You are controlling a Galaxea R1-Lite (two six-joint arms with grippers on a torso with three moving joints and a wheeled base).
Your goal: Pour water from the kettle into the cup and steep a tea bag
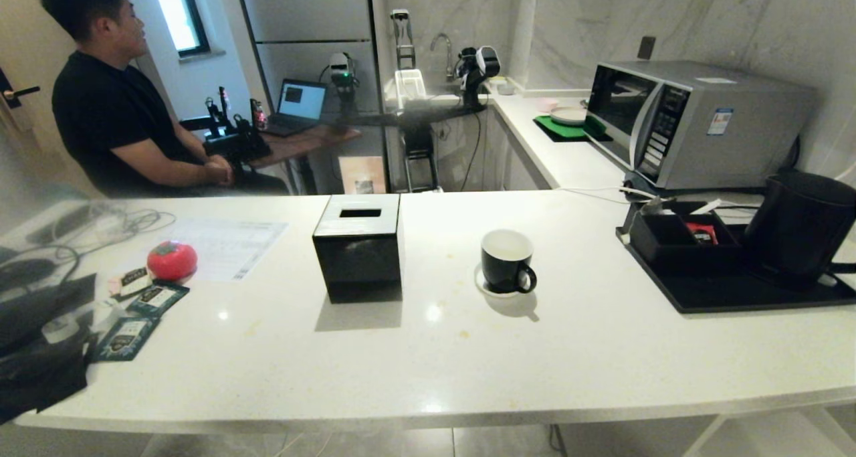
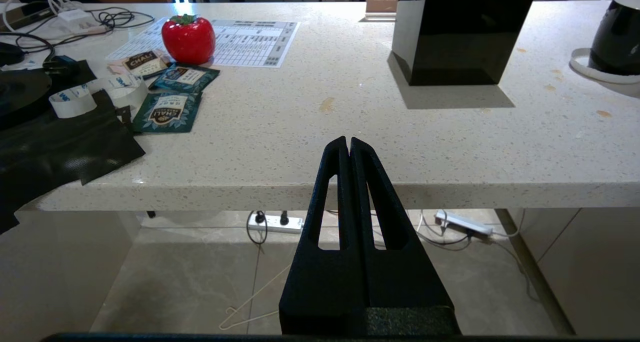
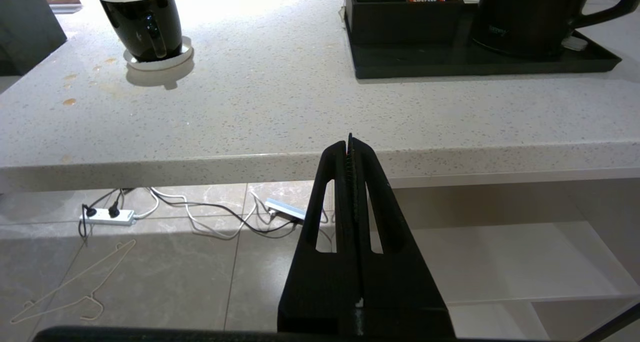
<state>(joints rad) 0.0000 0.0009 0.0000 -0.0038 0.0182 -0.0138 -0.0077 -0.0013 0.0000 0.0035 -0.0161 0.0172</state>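
Nothing started yet imo; both tools pressed together and empty, left tool [image 2: 348, 142] and right tool [image 3: 349, 141] hanging just off the counter's [image 1: 428, 350] near edge; cup [image 1: 507, 259] sits mid-counter on its saucer, kettle [image 1: 799, 226] far right on a black tray [image 1: 735, 296]; risk: a sloppy handle grab tips the kettle, or pouring overshoots that small cup.

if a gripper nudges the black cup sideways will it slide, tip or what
Probably the cup would slide with, or off, its small white saucer, since it merely rests on it and the counter looks smooth. Tipping seems possible too: it narrows toward its base. The glossy glaze hints at a slippery, breakable mug, so the loop handle may be the safer grip.
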